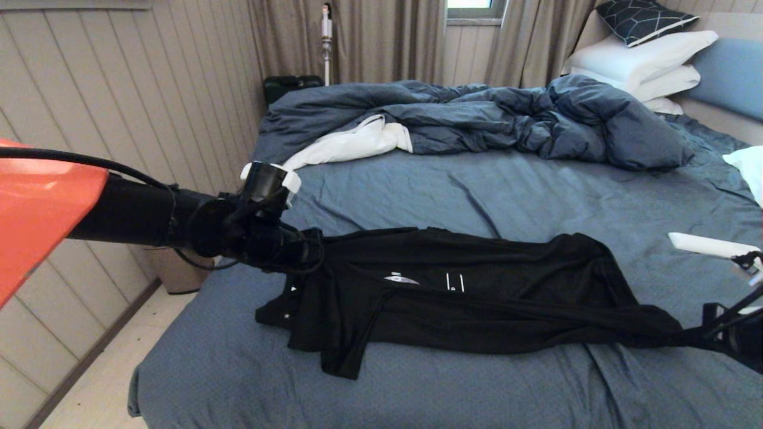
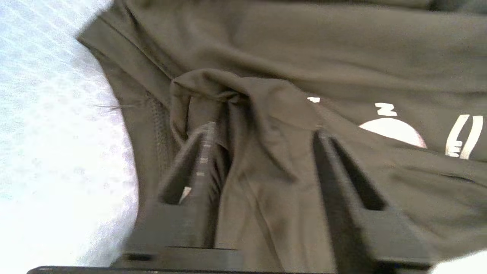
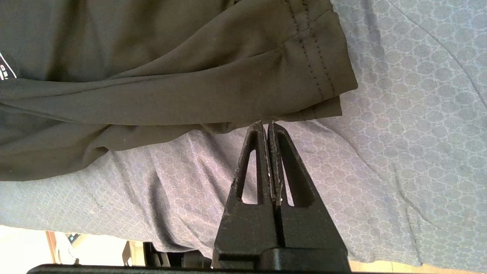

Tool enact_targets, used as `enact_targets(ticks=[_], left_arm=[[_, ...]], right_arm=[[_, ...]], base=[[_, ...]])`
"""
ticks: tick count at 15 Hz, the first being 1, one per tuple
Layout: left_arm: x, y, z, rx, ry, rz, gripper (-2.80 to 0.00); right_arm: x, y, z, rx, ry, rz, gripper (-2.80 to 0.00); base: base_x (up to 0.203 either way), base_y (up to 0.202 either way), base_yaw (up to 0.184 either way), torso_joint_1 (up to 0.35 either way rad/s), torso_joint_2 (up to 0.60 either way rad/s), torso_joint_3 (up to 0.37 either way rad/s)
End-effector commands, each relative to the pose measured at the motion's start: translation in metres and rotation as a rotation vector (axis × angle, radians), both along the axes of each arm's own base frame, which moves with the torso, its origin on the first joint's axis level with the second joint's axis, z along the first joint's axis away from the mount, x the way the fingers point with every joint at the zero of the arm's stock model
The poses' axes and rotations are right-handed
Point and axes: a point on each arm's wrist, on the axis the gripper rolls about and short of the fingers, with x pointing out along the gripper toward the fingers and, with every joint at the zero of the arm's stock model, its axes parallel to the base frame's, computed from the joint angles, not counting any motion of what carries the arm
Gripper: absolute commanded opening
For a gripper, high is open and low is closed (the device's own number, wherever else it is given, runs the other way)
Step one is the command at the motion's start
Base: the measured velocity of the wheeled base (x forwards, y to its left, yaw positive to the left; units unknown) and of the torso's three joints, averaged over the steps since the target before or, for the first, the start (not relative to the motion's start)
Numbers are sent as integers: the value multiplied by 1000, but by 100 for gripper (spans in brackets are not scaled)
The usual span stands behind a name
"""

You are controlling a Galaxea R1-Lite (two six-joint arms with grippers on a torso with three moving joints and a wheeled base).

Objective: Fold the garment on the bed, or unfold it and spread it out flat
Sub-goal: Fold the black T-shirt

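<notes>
Shirt (image 1: 477,292) lies lengthwise across the bed (image 1: 536,190), between claws: left claw (image 2: 262,152) apart, straddling a fold; right claw (image 3: 268,127) pressed together at the hem, apparently empty.

The right hand (image 3: 268,127), fingers pressed together, is empty beside the garment's (image 3: 171,76) hem.

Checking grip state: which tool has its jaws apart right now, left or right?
The left tool: its jaws stand apart over a raised fold of the garment. The right tool is pressed shut at the shirt's hem.
</notes>
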Motion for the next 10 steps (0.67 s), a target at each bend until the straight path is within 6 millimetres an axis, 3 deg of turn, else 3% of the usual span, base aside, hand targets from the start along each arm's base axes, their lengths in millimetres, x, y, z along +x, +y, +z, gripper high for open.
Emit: enact_targets(ticks=[1,3,10], left_arm=[[-9,5,21,-23,-39,4,0],[-25,13,28,-16,-14,9,0],[-111,27,-24,67,198,-71,0]], right_arm=[[0,0,0,2,-1,1,-280],[0,0,0,1,-1,0,-280],[-2,1,-3,-2,-3,-1,-280]], base=[[0,0,0,0,0,0],[0,0,0,0,0,0],[0,0,0,0,0,0]])
